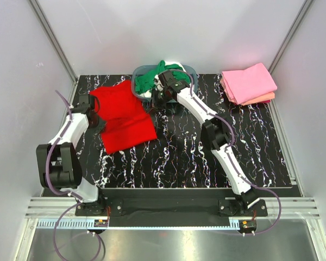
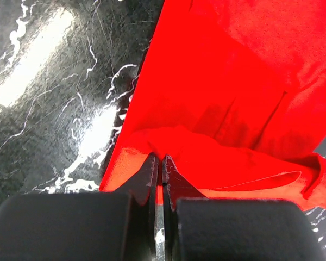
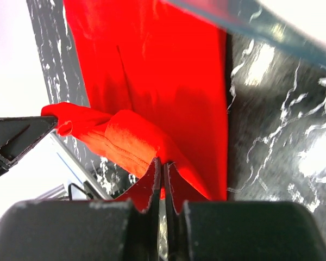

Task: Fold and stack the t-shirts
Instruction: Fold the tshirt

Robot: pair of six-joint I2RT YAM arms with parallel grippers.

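Top external: red t-shirt (image 1: pixel 125 119) lies on the table (image 1: pixel 206 157), left half, long axis far-to-near, spanning between the arms. Left gripper (image 2: pixel 158 159) pinches its left edge, right gripper (image 3: pixel 162 162) its right edge by the basket (image 1: pixel 191 69); both clenched on cloth.

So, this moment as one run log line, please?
left end effector: shut on red t-shirt | right end effector: shut on same | pink stack: far right

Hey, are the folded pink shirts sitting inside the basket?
No, the pink stack lies on the table, well right of the basket.
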